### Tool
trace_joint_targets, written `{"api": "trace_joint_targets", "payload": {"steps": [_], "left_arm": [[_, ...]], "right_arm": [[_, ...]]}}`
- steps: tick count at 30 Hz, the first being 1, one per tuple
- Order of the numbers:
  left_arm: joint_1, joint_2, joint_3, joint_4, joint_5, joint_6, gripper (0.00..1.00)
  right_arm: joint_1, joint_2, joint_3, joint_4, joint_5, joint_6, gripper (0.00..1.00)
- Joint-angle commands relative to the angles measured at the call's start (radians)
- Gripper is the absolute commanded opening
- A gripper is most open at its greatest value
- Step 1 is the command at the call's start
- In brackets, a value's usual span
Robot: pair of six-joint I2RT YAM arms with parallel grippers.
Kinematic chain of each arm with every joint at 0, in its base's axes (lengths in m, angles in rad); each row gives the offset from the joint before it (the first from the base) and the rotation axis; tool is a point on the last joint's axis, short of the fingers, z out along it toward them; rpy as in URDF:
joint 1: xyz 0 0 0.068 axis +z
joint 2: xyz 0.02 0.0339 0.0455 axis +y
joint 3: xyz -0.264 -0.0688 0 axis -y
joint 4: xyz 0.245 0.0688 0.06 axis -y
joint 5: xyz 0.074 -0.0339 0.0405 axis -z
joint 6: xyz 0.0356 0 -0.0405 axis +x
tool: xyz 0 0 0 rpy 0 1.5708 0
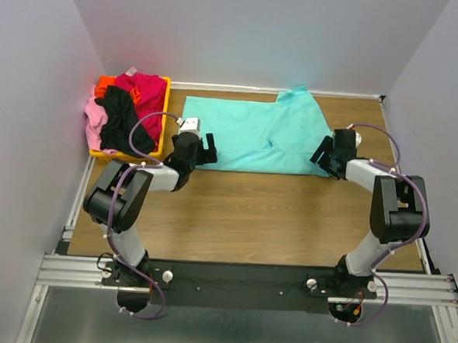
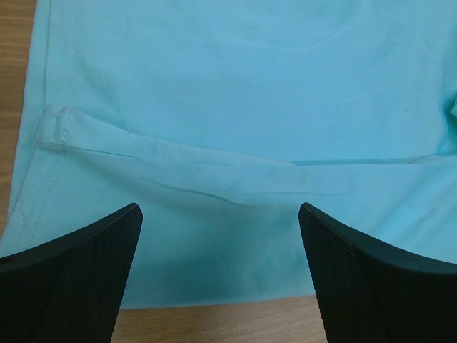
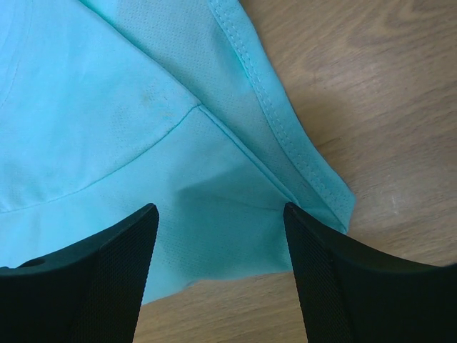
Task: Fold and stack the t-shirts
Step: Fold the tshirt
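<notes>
Left gripper point(image 2: 220, 211), wide open; the turquoise shirt point(image 1: 254, 134) edge lies just beyond its fingers point(image 2: 71, 279). Right gripper point(image 3: 220, 207), wide open; a shirt corner lies beneath it.

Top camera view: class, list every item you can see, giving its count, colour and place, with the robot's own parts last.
turquoise t-shirt: one, turquoise, spread flat at the table's far middle
heaped t-shirts: four, magenta-red, black, pink, orange, piled in the bin
bin: one, yellow-orange, far left corner
table: one, brown wood, under everything
left gripper: one, black, open, at the turquoise shirt's near left edge
right gripper: one, black, open, at its near right corner
</notes>
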State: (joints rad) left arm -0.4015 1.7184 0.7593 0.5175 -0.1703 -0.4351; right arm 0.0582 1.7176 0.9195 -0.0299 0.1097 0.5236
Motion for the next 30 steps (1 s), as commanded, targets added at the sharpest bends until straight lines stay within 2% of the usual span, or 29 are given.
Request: {"api": "trace_joint_targets", "payload": {"steps": [1,7,15,18,23,26,30], "left_arm": [[-0.003,0.035,0.028,0.032,0.006,-0.004,0.98],[-0.002,0.067,0.025,0.032,0.006,-0.016,0.98],[-0.002,0.009,-0.044,0.032,0.031,-0.057,0.98],[-0.01,-0.032,-0.098,0.047,0.037,-0.082,0.98],[-0.069,-0.126,-0.189,0.047,-0.064,-0.102,0.98],[-0.071,-0.181,-0.215,0.039,-0.077,-0.105,0.98],[-0.071,-0.278,-0.196,0.006,-0.107,-0.093,0.98]], "right_arm": [[-0.024,-0.024,-0.025,-0.014,0.051,0.007,0.78],[-0.04,0.002,-0.022,-0.03,0.044,0.006,0.79],[-0.055,-0.05,-0.074,-0.045,0.027,0.013,0.79],[-0.054,-0.102,-0.116,-0.045,0.024,0.016,0.79],[-0.052,-0.232,-0.172,-0.045,0.021,0.019,0.79],[-0.054,-0.315,-0.189,-0.045,0.051,0.019,0.79],[-0.055,-0.415,-0.168,-0.042,-0.013,-0.013,0.79]]}}
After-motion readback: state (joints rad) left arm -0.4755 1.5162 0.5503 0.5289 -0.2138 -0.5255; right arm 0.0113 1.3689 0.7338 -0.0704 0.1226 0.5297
